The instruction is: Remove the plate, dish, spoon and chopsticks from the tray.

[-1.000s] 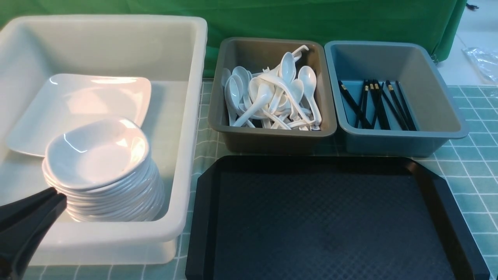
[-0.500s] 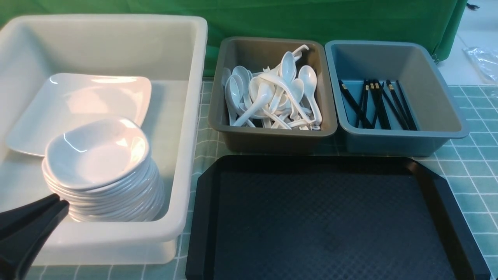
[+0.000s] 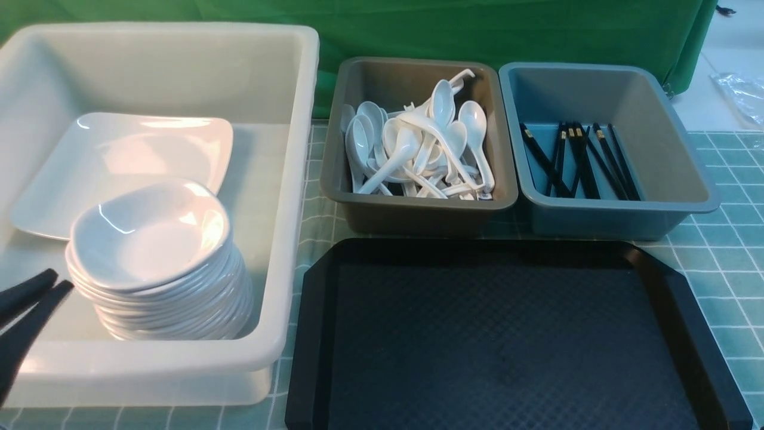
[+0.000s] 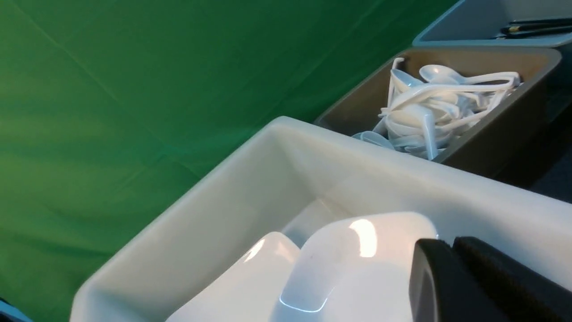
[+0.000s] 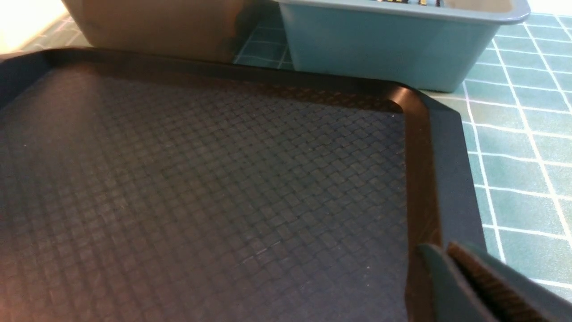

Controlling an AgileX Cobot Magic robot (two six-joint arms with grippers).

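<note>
left fingers together, empty — beside dish stack | right fingers together (empty) | tray bare

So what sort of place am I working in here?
Probably a staged dish-sorting station, not a real kitchen: a green backdrop cloth hangs behind, and sorting bins sit on a checked tablecloth, the grey bin full of spoons and the blue bin holding chopsticks, beyond a bare tray.

left hand closed, right hand closed
</note>
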